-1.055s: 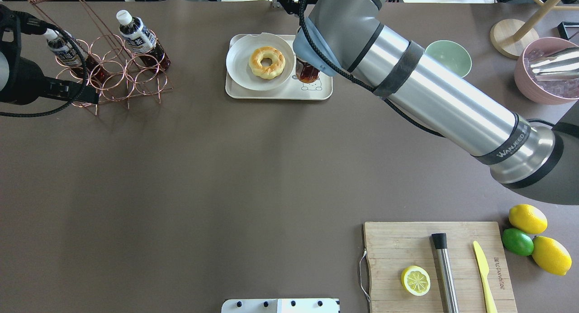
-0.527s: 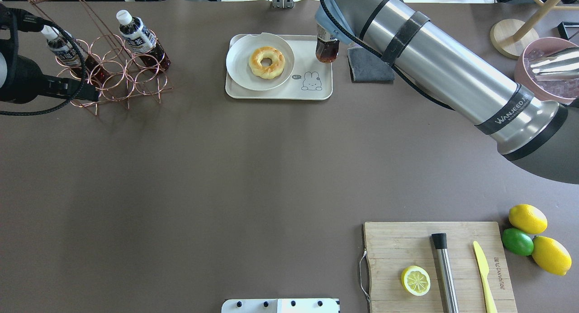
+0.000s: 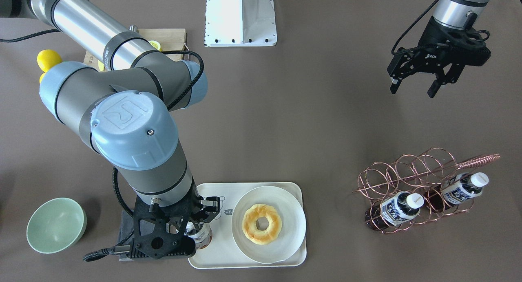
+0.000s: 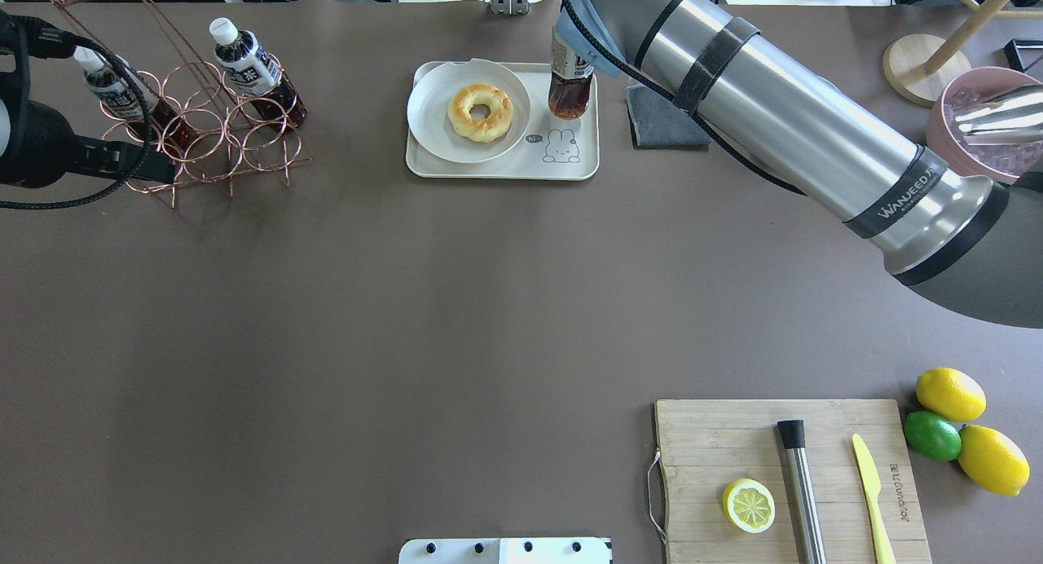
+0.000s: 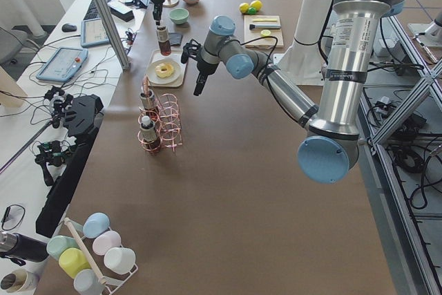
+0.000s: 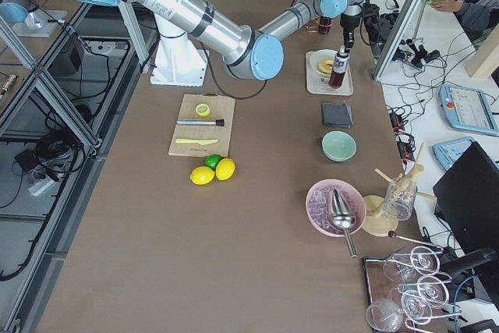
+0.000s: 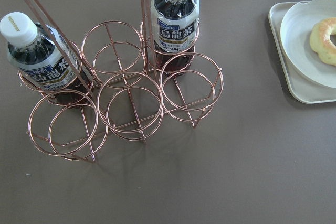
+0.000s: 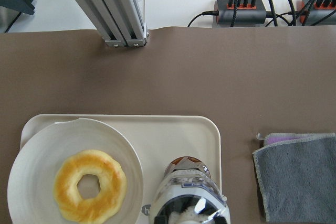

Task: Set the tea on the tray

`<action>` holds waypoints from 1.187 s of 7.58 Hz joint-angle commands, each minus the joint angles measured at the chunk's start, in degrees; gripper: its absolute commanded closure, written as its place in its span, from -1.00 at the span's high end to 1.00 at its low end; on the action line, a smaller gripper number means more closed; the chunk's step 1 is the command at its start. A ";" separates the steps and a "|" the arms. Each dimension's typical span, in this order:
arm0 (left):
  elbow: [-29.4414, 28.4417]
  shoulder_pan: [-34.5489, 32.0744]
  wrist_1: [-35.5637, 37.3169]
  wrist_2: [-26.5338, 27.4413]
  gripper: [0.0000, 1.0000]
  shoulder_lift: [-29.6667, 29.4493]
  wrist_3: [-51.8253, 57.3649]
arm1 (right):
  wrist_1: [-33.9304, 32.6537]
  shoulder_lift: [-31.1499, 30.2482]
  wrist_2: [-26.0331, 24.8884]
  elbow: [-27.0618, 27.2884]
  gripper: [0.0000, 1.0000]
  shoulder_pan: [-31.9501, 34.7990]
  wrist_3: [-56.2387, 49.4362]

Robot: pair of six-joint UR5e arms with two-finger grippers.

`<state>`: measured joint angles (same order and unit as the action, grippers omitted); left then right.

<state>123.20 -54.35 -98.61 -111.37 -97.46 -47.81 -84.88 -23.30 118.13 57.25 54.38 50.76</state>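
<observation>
My right gripper is shut on a tea bottle, brown liquid with a white-and-blue label. It holds the bottle by the top, slightly tilted, over the far right corner of the cream tray, beside the bear drawing. I cannot tell whether its base touches the tray. In the right wrist view the bottle is right under the camera, on the tray. My left gripper is open and empty, above the table near the copper wire rack. Two more tea bottles stand in the rack.
A white plate with a donut fills the tray's left part. A grey cloth lies right of the tray and a green bowl beyond it. A cutting board, lemons and a pink ice bowl are on the right.
My right gripper carried the bottle from over the bear drawing to the tray's far right edge, then slightly left over the tray's far corner. The left arm barely moved.
</observation>
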 commanded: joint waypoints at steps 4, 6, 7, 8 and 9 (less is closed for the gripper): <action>0.37 -0.06 0.00 0.10 0.94 0.07 -0.18 | 1.30 -0.96 0.08 0.23 -1.00 -1.56 0.39; 0.28 0.03 0.00 0.10 0.94 0.07 -0.18 | 1.65 -1.13 -0.27 0.41 1.00 -1.82 -0.05; 0.11 0.03 0.00 0.18 0.94 0.07 -0.09 | 2.09 -1.39 -0.27 0.76 1.00 -1.74 -0.05; 0.19 0.03 0.00 -0.51 0.94 -0.27 -0.18 | 1.48 -1.48 1.12 2.85 1.00 -0.26 -0.14; 0.54 -0.49 0.52 -3.74 0.94 -0.45 0.00 | 1.30 -4.27 5.23 6.00 1.00 2.11 -0.57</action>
<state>123.43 -54.34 -98.59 -111.69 -97.57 -47.95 -83.21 -24.84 118.83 59.15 53.52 50.67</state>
